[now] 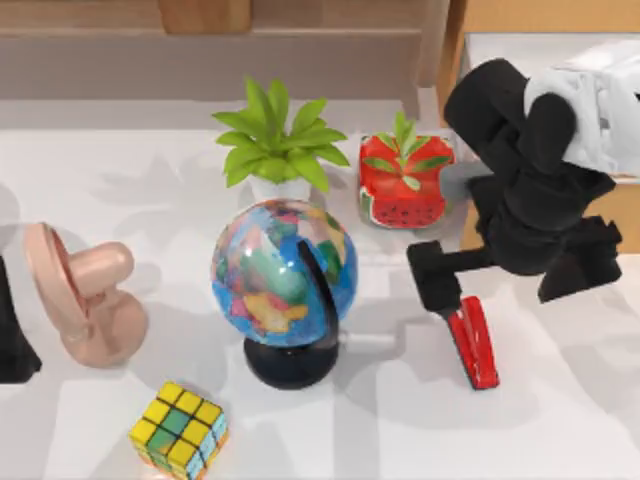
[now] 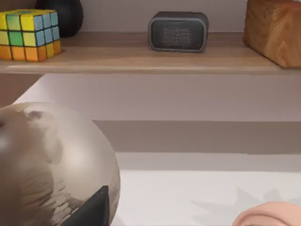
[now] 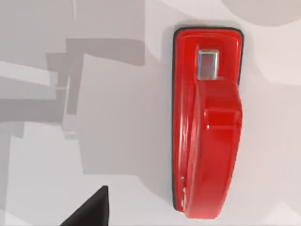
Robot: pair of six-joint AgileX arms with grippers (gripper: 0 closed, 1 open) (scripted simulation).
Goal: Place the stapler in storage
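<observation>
The red stapler point(image 1: 473, 345) lies flat on the white table at the right, its dark base just showing in the right wrist view point(image 3: 207, 122). My right gripper point(image 1: 440, 290) hangs directly over the stapler's far end, open and holding nothing; one dark fingertip point(image 3: 89, 209) shows beside the stapler, apart from it. The storage point(image 1: 540, 15), a light wooden box with a white inside, stands at the back right, largely hidden by my right arm. My left arm point(image 1: 8, 330) is parked at the left edge, and one fingertip point(image 2: 91, 207) of its open gripper shows.
A globe point(image 1: 285, 275) stands mid-table, left of the stapler. Behind it are a green plant point(image 1: 275, 140) and a watermelon-patterned pot point(image 1: 405, 185). A pink object point(image 1: 85, 295) and a colour cube point(image 1: 180, 430) sit at the left. A wooden shelf point(image 2: 150, 61) runs along the back.
</observation>
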